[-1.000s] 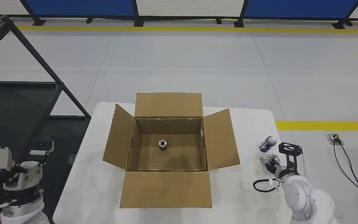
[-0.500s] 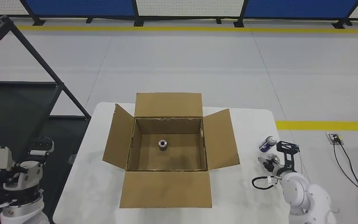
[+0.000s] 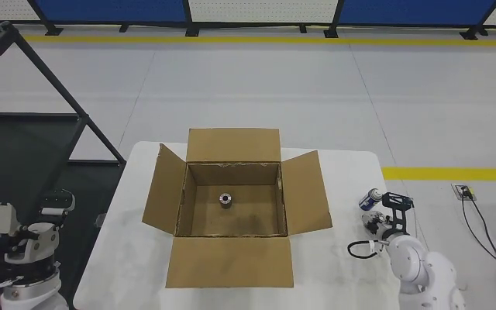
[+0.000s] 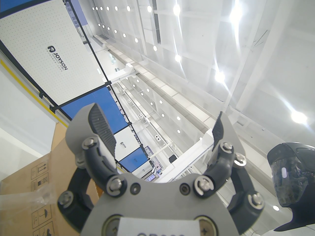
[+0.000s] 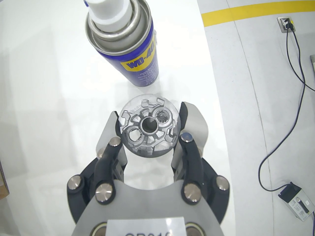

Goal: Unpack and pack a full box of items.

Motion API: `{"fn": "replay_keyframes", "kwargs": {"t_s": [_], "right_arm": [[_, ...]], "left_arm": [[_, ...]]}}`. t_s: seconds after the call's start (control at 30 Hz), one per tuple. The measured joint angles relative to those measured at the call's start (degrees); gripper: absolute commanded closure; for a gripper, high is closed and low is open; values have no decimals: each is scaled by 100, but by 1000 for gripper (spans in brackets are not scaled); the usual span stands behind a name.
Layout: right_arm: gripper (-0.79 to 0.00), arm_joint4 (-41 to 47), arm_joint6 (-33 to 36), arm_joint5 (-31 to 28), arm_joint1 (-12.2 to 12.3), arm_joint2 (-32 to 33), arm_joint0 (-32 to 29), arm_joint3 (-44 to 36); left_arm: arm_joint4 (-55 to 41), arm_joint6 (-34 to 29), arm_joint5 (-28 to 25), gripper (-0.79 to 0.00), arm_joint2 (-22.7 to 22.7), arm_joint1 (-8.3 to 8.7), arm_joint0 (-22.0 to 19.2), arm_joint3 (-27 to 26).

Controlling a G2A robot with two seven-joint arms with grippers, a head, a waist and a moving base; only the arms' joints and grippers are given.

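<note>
1. Right wrist view: the right hand (image 5: 150,120) is clenched on a round metal part (image 5: 147,130), one finger on each side, low over the white worktop (image 5: 37,87).
2. A blue spray can (image 5: 128,50) stands upright just beside the part, near the worktop's right edge.
3. The open cardboard box (image 3: 232,263) sits mid-worktop with one small metal piece (image 3: 225,199) on its floor.
4. The left hand (image 4: 157,120) is spread wide and empty, pointing towards the ceiling.

top camera overlooks the table (image 3: 325,263); right wrist sees it close up, left wrist the ceiling (image 4: 246,37).
</note>
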Motion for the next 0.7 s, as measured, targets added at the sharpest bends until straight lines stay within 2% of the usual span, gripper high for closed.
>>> {"fn": "replay_keyframes", "kwargs": {"t_s": [0.17,0.33,0.47,0.7], "right_arm": [[0,18,-132,112,17,8,-166,-434],[0,37,-425,236,16,-64,-507,-1397],[0,58,-908,516,-12,-208,-780,-2247],[0,428,-1468,12,-21,-666,-877,-3238]], "left_arm": [[0,0,0,-785,0,0,0,0],[0,0,0,-785,0,0,0,0],[0,0,0,-785,0,0,0,0],[0,0,0,-785,0,0,0,0]]}}
